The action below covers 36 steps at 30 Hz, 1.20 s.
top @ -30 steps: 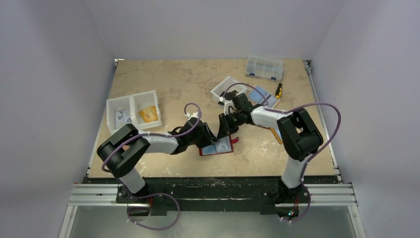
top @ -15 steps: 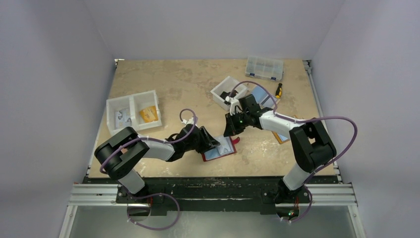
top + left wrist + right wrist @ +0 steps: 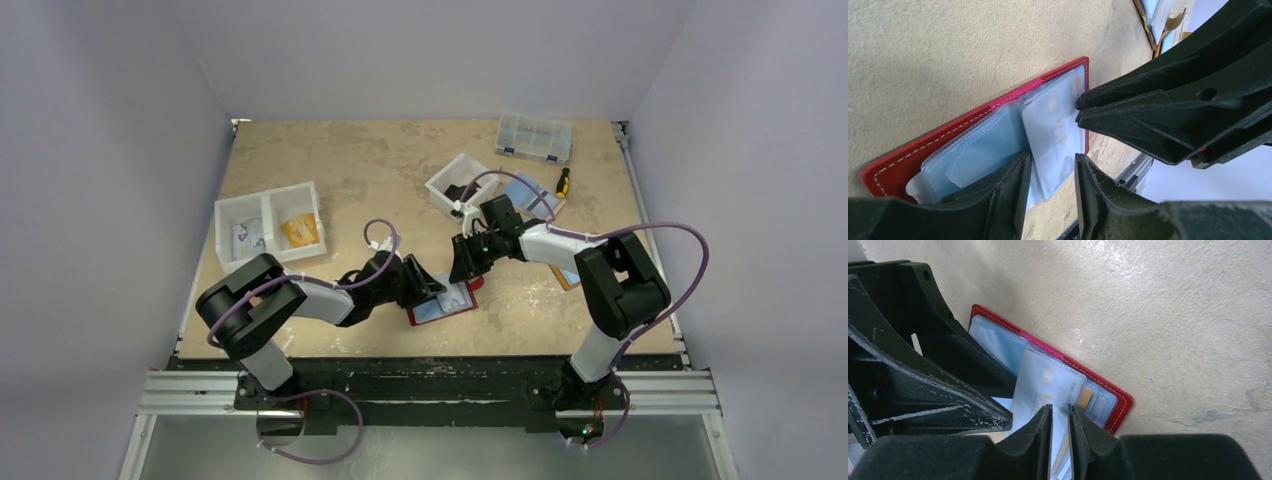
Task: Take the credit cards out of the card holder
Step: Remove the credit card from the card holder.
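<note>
Red card holder, open at the table's 6 o'clock: the spread left gripper braces its 9 o'clock edge so the near-closed right gripper, at 1 o'clock, can draw the pale card; grip unclear.

This was a robotics lab test cell rather than any lived-in room. Plain pale walls closed off three sides of a tan board tabletop. A bare aluminium rail ran along its near edge and carried the left arm and the right arm, both looped with purple cables. A white divided bin, a clear compartment box and what looked like a small screwdriver lay out like staged props.
</note>
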Tool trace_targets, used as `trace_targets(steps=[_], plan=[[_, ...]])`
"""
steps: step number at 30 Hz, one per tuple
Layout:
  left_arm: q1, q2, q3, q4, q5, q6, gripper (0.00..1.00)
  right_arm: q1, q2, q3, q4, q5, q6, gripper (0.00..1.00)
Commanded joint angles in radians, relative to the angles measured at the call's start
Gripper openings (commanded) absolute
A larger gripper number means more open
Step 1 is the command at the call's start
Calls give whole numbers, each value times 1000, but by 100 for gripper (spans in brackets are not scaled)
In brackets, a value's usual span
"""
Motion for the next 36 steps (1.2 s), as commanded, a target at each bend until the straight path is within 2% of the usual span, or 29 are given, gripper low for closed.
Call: trace_targets(steps=[1,4,9,15,20,23,28,32,36], plan=[[-6,45,-3,-12,15,-4,43,1,39,10,-8,49,-7,28],[-6,57,-10,9,21,-18,43,2,58,10,-10,38,-1,26],[7,52,-82,103,19,-100,43,4,119,32,-35,50,2,11],[26,48,-182,301,-9,-204,40,15,116,25,-48,7,-2,5],[28,81,-177,352,-11,-214,34,50,100,27,-61,-116,-48,3],[30,82,-180,345,-10,-207,34,47,70,37,-71,-172,-85,4],[30,78,-188,333,-13,-195,34,14,-31,10,-65,-210,-162,13],[31,81,-193,318,-14,-188,34,1,-81,-13,-27,-181,-152,18],[28,74,-195,301,-20,-190,34,0,-55,-8,-30,-113,-130,20]])
